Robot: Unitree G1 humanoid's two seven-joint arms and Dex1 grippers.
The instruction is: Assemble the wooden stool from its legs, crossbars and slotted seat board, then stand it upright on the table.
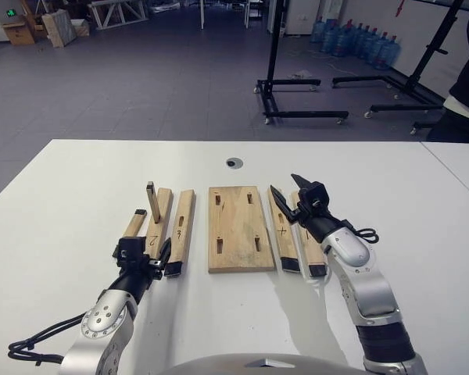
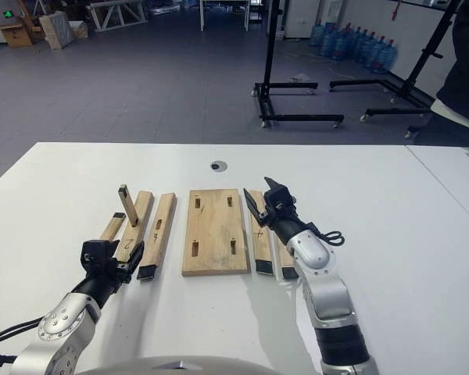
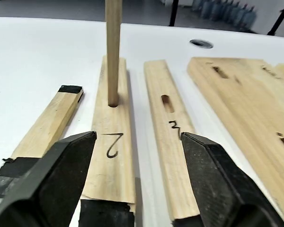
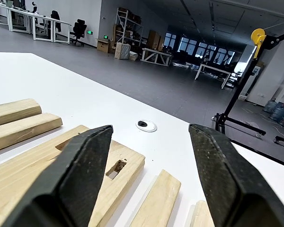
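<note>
The slotted seat board [image 1: 235, 228] lies flat in the middle of the white table [image 1: 78, 187]. Left of it lie leg "3" [image 1: 182, 226] and leg "2" [image 1: 159, 212], which has a thin crossbar [image 1: 150, 195] standing upright in its slot, and a short piece [image 1: 134, 223] lies farthest left. Two more legs [image 1: 284, 234] lie right of the board. My left gripper [image 1: 144, 258] is open at the near ends of legs "2" [image 3: 112, 156] and "3" [image 3: 170, 137], holding nothing. My right gripper [image 1: 288, 192] hangs open above the right legs' far ends, empty.
A round cable hole [image 1: 234, 162] sits in the table behind the board. A second table [image 1: 461, 168] adjoins at the right. Black wheeled stands [image 1: 301, 86] and water bottles [image 1: 359, 39] are on the floor beyond the far edge.
</note>
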